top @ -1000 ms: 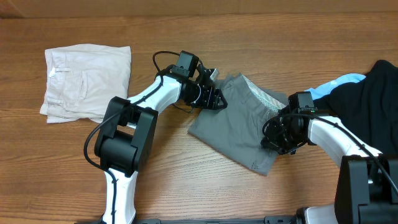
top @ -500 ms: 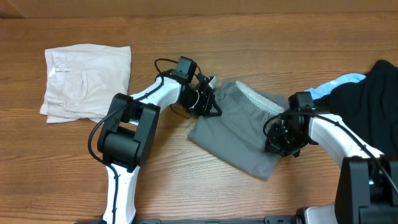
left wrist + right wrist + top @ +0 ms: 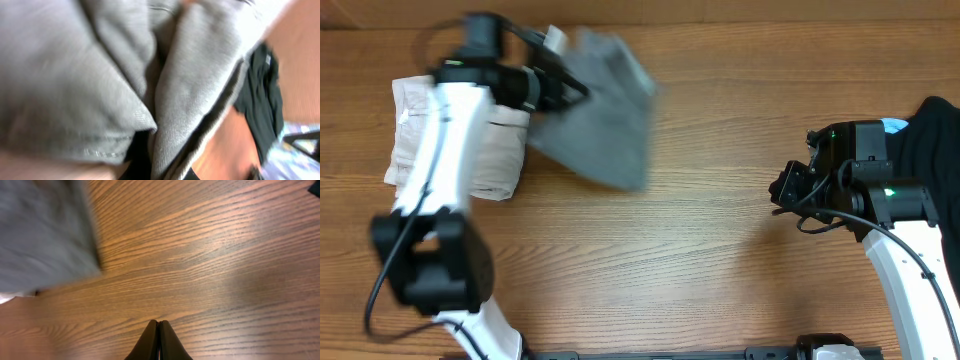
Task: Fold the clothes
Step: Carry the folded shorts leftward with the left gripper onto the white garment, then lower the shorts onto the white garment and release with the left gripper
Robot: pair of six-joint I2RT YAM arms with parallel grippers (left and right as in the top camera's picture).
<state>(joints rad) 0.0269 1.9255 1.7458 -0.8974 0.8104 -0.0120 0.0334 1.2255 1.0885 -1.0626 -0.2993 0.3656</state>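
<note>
Only overhead shows grey shorts (image 3: 605,125) by cream shorts (image 3: 412,150).

No legible txt or labels.

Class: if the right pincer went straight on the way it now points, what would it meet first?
Probably bare table ahead of the right pincer; the grey shorts are off its line.
</note>
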